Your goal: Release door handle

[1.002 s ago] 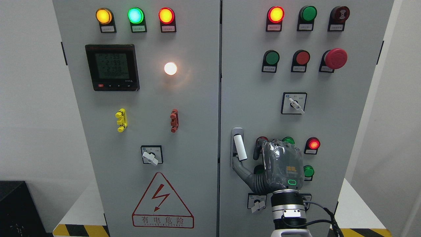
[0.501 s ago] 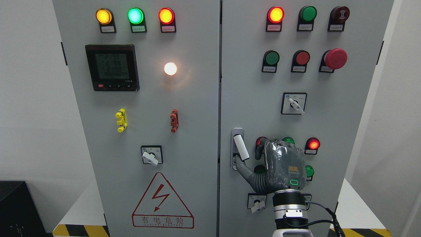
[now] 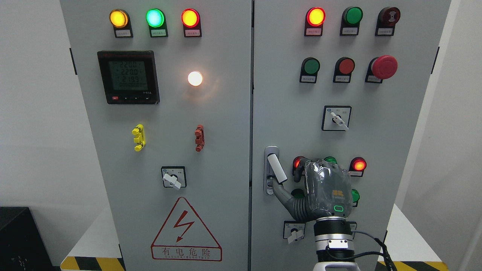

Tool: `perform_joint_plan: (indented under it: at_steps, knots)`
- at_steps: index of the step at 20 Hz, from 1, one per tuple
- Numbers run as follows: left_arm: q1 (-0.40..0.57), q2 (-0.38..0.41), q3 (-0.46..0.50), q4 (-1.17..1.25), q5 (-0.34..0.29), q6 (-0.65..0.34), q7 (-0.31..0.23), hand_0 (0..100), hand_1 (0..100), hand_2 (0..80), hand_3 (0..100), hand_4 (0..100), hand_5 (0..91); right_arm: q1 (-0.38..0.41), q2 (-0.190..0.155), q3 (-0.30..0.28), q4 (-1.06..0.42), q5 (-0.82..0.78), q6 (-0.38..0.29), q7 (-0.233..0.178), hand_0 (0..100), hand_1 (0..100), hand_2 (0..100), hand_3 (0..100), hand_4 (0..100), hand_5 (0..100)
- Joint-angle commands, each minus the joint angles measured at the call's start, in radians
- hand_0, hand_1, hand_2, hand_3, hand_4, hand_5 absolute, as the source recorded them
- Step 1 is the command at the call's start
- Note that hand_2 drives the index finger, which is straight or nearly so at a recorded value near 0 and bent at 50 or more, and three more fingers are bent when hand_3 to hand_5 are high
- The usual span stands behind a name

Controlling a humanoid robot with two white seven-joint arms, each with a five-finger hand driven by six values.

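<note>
Fingers [image 3: 298, 171] of right hand [image 3: 327, 190] loosely spread, empty, beside white door handle [image 3: 276, 169].

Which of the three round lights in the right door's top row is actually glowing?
The left one, the red light. The green and dark red beside it are dark.

**Cabinet layout, two doors side by side**

The left door [image 3: 165, 150] carries the meter [image 3: 128, 77] at upper left, a lamp [image 3: 195, 78] to its right, and a switch [image 3: 173, 177] lower down, above the warning sign [image 3: 186, 229]. On the right door [image 3: 293, 105] the handle [image 3: 275, 169] sits near the left edge — tilted out from its plate. The right hand [image 3: 320, 188] is in front of this door, just right of the handle, its thumb [image 3: 281, 192] under the handle's lower end.
</note>
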Motion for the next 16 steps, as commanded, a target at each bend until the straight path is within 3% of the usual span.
perform_joint_plan:
  at_steps: [1,16]
  knots:
    - [0.000,0.000,0.000,0.000,0.000,0.001,0.000,0,0,4.8,11,1,0.0,0.001,0.000,-0.010,-0.006,-0.001,-0.002,-0.002,25,49,73,100,81,73]
    - [0.000,0.000,0.000,0.000,0.000,-0.001,0.000,0,0,4.7,11,1,0.0,0.001,0.000,-0.012,-0.012,-0.001,-0.002,-0.002,25,48,73,100,81,73]
